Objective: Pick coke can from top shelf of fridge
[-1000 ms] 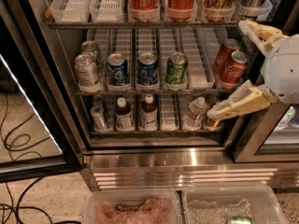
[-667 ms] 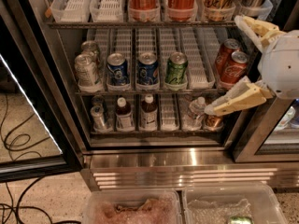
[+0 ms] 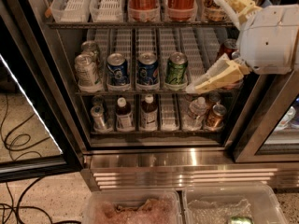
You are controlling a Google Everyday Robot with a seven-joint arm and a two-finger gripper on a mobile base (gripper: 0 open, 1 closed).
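The task is at an early stage: nothing is grasped yet. The coke can [image 3: 181,1] stands on the top shelf [image 3: 93,25] of the fridge [image 3: 154,160], at the front of its white lane. Only its lower body shows, with white script on red, because the frame's upper edge cuts it off. Just to its left stands another reddish can [image 3: 142,1], whose label I cannot read.

The pincer [image 3: 203,41] is at the right side of the open fridge, in front of the right-hand lanes. Its jaws are spread wide and hold nothing. One finger [image 3: 229,3] reaches up to top-shelf level just right of the coke can. The other finger [image 3: 217,78] slants down across the middle shelf, its tip near the green can [image 3: 176,69]. The pincer is beside the coke can, not around it, and I see no contact.

The door is open and the arm is near the right shelf, so the approach looks partly made. What is left, as I judge it:
- Line the open jaws up on the coke can, probably by moving up and left.
- Close on the can.
- Draw it out past the shelf's front stop without knocking the reddish can.
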